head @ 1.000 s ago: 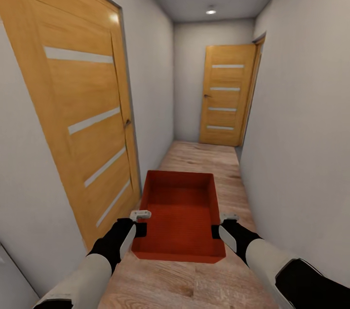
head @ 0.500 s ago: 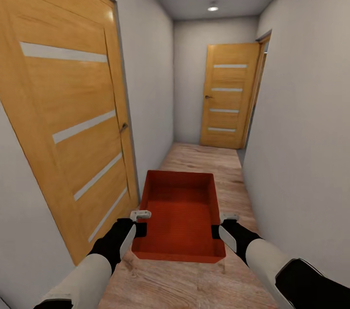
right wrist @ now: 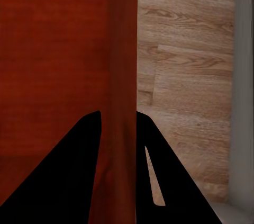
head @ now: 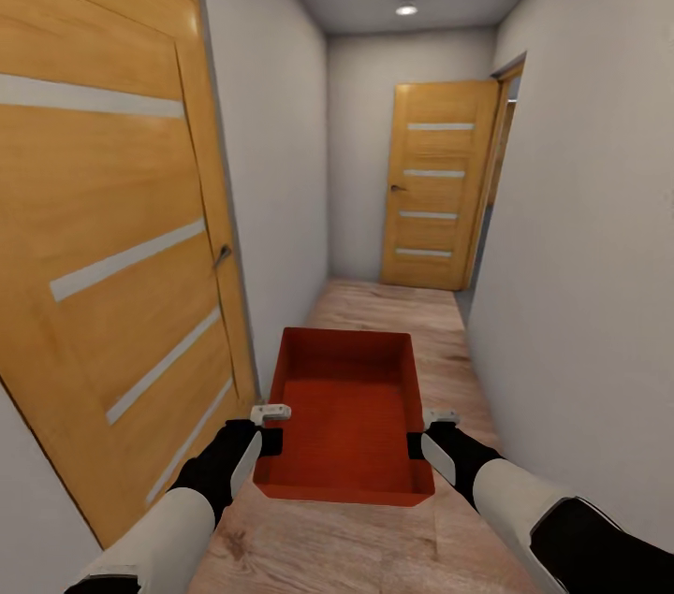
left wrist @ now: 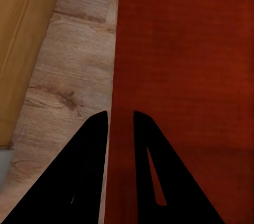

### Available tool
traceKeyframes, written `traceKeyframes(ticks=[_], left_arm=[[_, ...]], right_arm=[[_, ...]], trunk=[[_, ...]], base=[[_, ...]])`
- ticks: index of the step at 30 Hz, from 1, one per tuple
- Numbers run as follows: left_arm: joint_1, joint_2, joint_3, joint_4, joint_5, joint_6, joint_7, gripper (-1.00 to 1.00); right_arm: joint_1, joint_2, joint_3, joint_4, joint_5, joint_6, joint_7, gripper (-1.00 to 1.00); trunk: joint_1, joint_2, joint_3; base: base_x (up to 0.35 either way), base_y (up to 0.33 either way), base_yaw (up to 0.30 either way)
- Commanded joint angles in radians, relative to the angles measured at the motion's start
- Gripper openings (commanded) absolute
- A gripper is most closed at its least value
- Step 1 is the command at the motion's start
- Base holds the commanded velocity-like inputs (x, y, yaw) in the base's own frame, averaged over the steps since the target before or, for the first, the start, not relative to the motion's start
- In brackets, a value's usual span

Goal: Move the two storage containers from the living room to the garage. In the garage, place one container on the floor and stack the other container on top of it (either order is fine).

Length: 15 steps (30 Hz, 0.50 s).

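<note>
The left gripper (head: 271,441) and right gripper (head: 416,444) each clamp a side wall of an orange-red rectangular open-top storage container (head: 348,412), carried level between them above light wood plank flooring (head: 374,547). A tall honey-coloured wooden door (head: 112,229) stands close at left. A matching wooden door (head: 432,184) stands open at the narrow white-walled corridor's far end.

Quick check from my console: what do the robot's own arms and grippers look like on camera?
Both arms have light grey forearms and black wrists. The left gripper and right gripper have black bodies with small white blocks on top. In the wrist views the fingers are plain black tapering wedges.
</note>
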Motion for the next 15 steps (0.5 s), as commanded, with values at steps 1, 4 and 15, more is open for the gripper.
traceKeyframes(ticks=[1, 4, 15], left_arm=[[-0.001, 0.003, 0.011, -0.002, -0.014, 0.007, 0.006, -1.0], [-0.001, 0.003, 0.011, -0.002, -0.014, 0.007, 0.006, -1.0], [-0.001, 0.003, 0.011, -0.002, -0.014, 0.007, 0.006, -1.0]], right_arm=[[0.0, -0.001, 0.053, -0.005, -0.033, 0.001, -0.004, -1.0], [0.0, 0.0, 0.053, -0.005, -0.033, 0.001, -0.004, -1.0], [0.0, 0.0, 0.053, -0.005, -0.033, 0.001, -0.004, -1.0]], trunk=[[0.001, -0.001, 0.0], [0.001, -0.001, 0.0], [0.001, -0.001, 0.0]], base=[[0.322, 0.0, -0.209], [0.322, 0.0, -0.226], [0.322, 0.0, -0.239]])
